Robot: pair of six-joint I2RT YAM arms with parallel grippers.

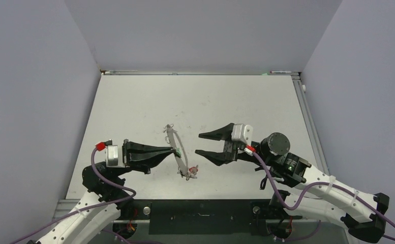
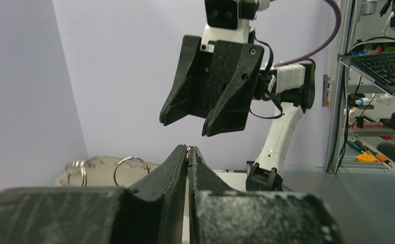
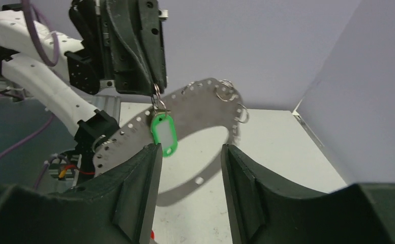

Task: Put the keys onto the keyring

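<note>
The green plastic-headed key [image 3: 163, 133] was hung, mid-frame, by its small split ring from the pinched-shut left gripper [image 1: 176, 151], apparently so it could be threaded. The large flat silver-grey perforated keyring [image 3: 205, 94] was seen raised just behind it. The right gripper [image 1: 198, 144], spread wide, was faced toward both.

The left gripper's [image 3: 156, 90] black fingers [image 3: 134, 51] pinch the top of the green plastic-headed key [image 3: 164, 133], in front of the flat perforated silver keyring [image 3: 195, 104].

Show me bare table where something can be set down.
Free: far half of the table, between back wall and keyring. Crowded: near middle, where the left pincer grips the green key at the keyring, facing the open right pincer.
</note>
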